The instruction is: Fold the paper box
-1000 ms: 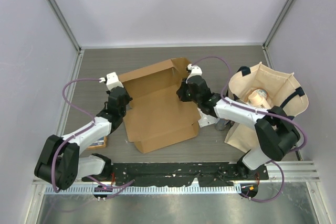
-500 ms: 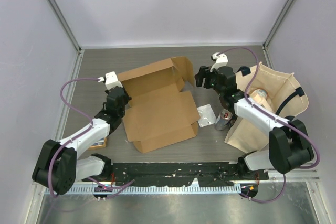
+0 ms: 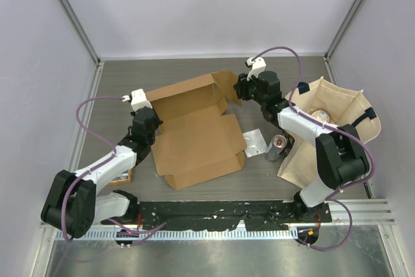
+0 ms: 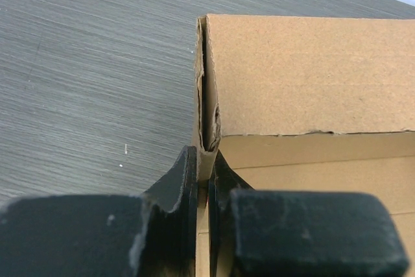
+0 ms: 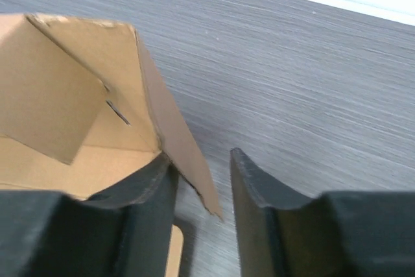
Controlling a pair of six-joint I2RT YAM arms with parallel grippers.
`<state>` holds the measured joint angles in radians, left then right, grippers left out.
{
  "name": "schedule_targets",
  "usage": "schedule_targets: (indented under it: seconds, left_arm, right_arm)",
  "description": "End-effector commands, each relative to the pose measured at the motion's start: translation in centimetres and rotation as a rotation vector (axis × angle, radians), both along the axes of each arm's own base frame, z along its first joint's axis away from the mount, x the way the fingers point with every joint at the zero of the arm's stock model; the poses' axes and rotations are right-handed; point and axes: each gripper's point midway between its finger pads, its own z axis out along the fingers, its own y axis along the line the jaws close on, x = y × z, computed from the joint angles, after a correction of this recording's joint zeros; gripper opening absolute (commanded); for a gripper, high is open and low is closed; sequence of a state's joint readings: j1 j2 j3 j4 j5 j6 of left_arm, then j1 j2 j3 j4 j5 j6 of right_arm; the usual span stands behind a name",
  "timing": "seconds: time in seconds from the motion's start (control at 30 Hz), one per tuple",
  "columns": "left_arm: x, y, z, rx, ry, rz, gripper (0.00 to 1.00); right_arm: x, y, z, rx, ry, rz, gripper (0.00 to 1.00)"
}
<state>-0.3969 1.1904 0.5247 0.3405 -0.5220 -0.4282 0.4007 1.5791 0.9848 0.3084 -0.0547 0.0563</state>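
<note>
Left gripper point(image 4: 202, 160) is clamped on the doubled side wall point(image 4: 206, 95) of the paper box point(image 3: 194, 137), which lies open btwn both grippers. Right gripper point(image 5: 201, 173) is open, straddling the corner flap point(image 5: 167, 128) w/o gripping. Risk: flap hugs one finger, so closing may miss or crease it; pushing vs. the left pinch could tear the wall or skid the box.

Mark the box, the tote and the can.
box point(image 3: 198, 141), top view, flat middle panel.
tote point(image 3: 342, 103), top view, bare cloth wall.
can point(image 3: 275, 152), top view, silver body.
</note>
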Motion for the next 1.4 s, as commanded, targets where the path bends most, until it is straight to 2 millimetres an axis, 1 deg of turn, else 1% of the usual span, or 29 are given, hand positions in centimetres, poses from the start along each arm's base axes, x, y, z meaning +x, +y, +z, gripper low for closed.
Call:
schedule_targets:
  seconds: [0.0, 0.03, 0.07, 0.17, 0.2, 0.23, 0.3, 0.37, 0.47, 0.6, 0.63, 0.7, 0.73, 0.77, 0.8, 0.83, 0.87, 0.9, 0.93, 0.97, 1.03, 1.07, 1.1, 1.13, 1.2, 1.23, 1.27, 1.3, 1.37]
  left_arm:
    - [1.0, -0.3, 1.8, -0.028, -0.068, 0.009, 0.0]
    - [1.1, -0.2, 1.8, -0.031, -0.07, 0.014, 0.0]
    - [1.1, -0.3, 1.9, -0.032, -0.07, 0.014, 0.0]
    - [1.3, -0.4, 1.8, -0.032, -0.066, 0.013, 0.0]
    - [1.4, -0.4, 1.9, -0.033, -0.066, 0.012, 0.0]
    - [1.4, -0.4, 1.8, -0.032, -0.064, 0.014, 0.0]
    - [1.5, -0.5, 1.9, -0.036, -0.066, 0.014, 0.0]
    - [1.5, -0.6, 2.0, -0.042, -0.069, 0.012, 0.0]
    - [1.5, -0.6, 1.9, -0.049, -0.067, 0.014, 0.0]
    - [1.2, -0.6, 1.6, -0.046, -0.049, 0.011, 0.02]
    - [1.0, -0.5, 1.4, -0.046, -0.042, 0.014, 0.1]
    - [0.5, -0.2, 1.6, -0.069, -0.046, 0.03, 0.21]
    - [0.1, -0.1, 1.4, -0.078, -0.042, 0.033, 0.35]
    - [-0.3, 0.0, 1.1, -0.102, -0.034, 0.042, 0.42]
    - [-0.8, 0.1, 2.0, -0.125, -0.059, 0.039, 0.47]
    - [-1.4, -0.1, 1.7, -0.143, -0.051, 0.025, 0.56]
    - [-1.9, -0.1, 1.3, -0.161, -0.037, 0.025, 0.59]
    - [-2.5, 0.1, 2.4, -0.192, -0.064, 0.026, 0.61]
    - [-3.0, 0.1, 2.4, -0.209, -0.058, 0.025, 0.67]
    - [-3.7, 0.2, 2.0, -0.212, -0.031, 0.025, 0.68]
    - [-4.7, 0.4, 3.4, -0.248, -0.052, 0.019, 0.71]
    - [-5.6, 0.5, 2.7, -0.243, -0.013, 0.016, 0.72]
    - [-6.1, 0.5, 2.8, -0.263, -0.011, 0.012, 0.72]
    - [-6.8, 0.5, 3.6, -0.289, -0.04, -0.003, 0.73]
    - [-7.6, -1.3, 3.9, -0.342, -0.049, -0.107, 0.71]
    - [-8.0, -2.0, 3.2, -0.351, -0.043, -0.157, 0.67]
    - [-8.0, -4.2, 4.6, -0.399, -0.099, -0.277, 0.66]
    - [-8.1, -4.8, 3.7, -0.407, -0.096, -0.313, 0.66]
    - [-7.3, -6.6, 4.1, -0.409, -0.145, -0.382, 0.68]
  right_arm:
    - [0.7, 2.7, 4.4, 0.058, -0.092, 0.074, 0.34]
    - [0.5, 3.0, 4.5, 0.068, -0.083, 0.065, 0.24]
    - [0.0, 3.5, 5.0, 0.082, -0.079, 0.069, 0.21]
    - [-2.2, 4.9, 5.1, 0.122, -0.021, 0.055, 0.11]
    - [-3.1, 5.7, 4.9, 0.129, -0.001, 0.035, 0.05]
    - [-3.6, 6.2, 4.9, 0.117, 0.009, 0.032, 0.02]
    - [-4.3, 6.1, 4.5, 0.111, 0.046, -0.059, 0.02]
    - [-5.2, 6.9, 3.8, 0.152, 0.102, -0.084, 0.02]
    - [-5.5, 7.3, 2.9, 0.23, 0.15, -0.144, 0.01]
    - [-5.3, 6.5, 0.5, 0.199, 0.148, -0.194, 0.02]
    - [-5.3, 6.1, 0.3, 0.186, 0.137, -0.207, 0.01]
    - [-5.4, 5.9, -0.1, 0.185, 0.124, -0.201, 0.02]
    - [-5.5, 5.9, 0.0, 0.189, 0.113, -0.193, 0.02]
    - [-5.7, 5.9, -0.3, 0.186, 0.101, -0.186, 0.02]
    - [-5.8, 5.9, -0.4, 0.185, 0.099, -0.185, 0.02]
    - [-5.9, 5.8, -0.5, 0.182, 0.098, -0.184, 0.01]
    - [-6.1, 5.8, -0.9, 0.173, 0.095, -0.183, 0.01]
    - [-6.1, 5.7, -0.9, 0.173, 0.091, -0.186, 0.02]
    - [-6.1, 5.6, -0.9, 0.175, 0.088, -0.189, 0.01]
    - [-6.2, 5.5, -1.0, 0.172, 0.087, -0.192, 0.01]
    - [-6.3, 5.5, -0.8, 0.172, 0.082, -0.191, 0.01]
    - [-6.3, 5.6, -0.4, 0.176, 0.075, -0.187, 0.01]
    - [-6.3, 5.7, -0.3, 0.177, 0.075, -0.186, 0.02]
    - [-6.4, 5.7, -0.4, 0.17, 0.084, -0.188, 0.01]
    - [-6.3, 5.8, 0.2, 0.176, 0.085, -0.186, 0.02]
    - [-6.3, 5.9, 0.3, 0.183, 0.094, -0.188, 0.01]
    - [-6.3, 6.1, 0.5, 0.184, 0.106, -0.188, 0.02]
    - [-6.3, 6.2, 0.4, 0.185, 0.116, -0.19, 0.01]
    - [-6.5, 6.5, 0.5, 0.199, 0.126, -0.181, 0.02]
